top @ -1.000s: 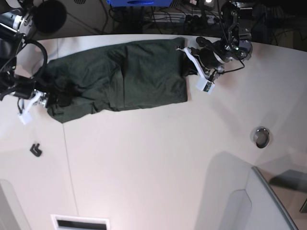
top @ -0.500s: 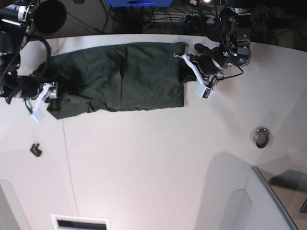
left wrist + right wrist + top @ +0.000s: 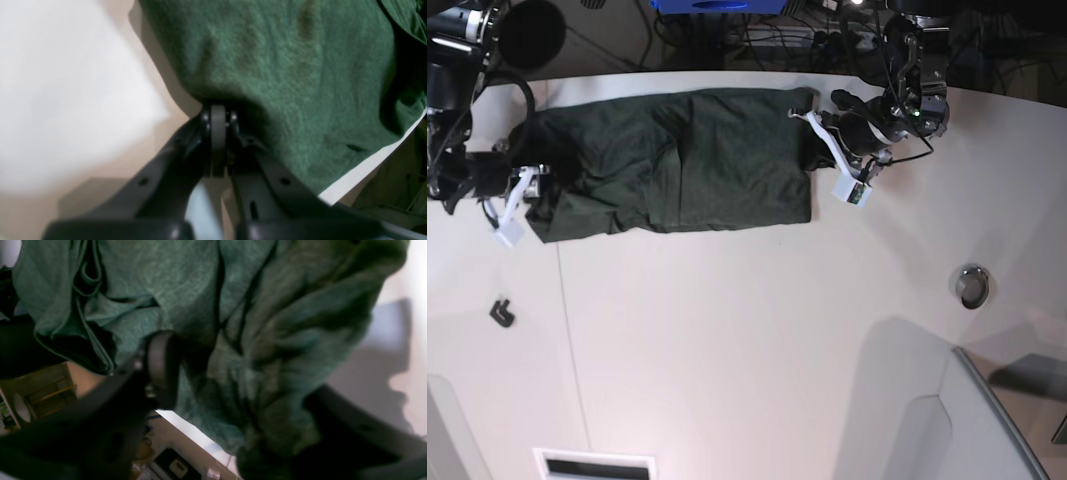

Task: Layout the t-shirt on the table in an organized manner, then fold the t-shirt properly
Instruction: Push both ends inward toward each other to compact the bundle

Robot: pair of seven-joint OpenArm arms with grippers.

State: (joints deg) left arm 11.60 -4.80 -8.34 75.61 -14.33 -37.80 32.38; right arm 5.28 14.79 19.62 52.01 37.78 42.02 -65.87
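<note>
Lying stretched along the far side of the white counter (image 3: 747, 340), the dark green t-shirt (image 3: 677, 165) forms a long, rumpled band between the two arms, its near edge fairly straight and its end on the base view's left bunched and creased. The left hand (image 3: 812, 135), on that view's right, sits at the shirt's end there; the left wrist camera shows its fingers (image 3: 218, 133) pressed together with the cloth's edge (image 3: 283, 66) pinched between the tips, the fabric rising away from them and the pale counter (image 3: 66, 83) off to one side. The right hand (image 3: 532, 190), on the base view's left, is buried in the crumpled end of the shirt. From its wrist camera, one dark finger pad (image 3: 160, 366) stands to one side of a thick wad of folded green cloth (image 3: 267, 356), and the other finger curves around the far side of that wad, so the jaws stand partly apart with the bunched fabric between them; whether they actually grip it cannot be told, as the view is blurred. A small metal ring (image 3: 972, 285) is set into the counter well apart from the shirt, and a small black object (image 3: 501, 312) lies on the counter nearer the right arm.
</note>
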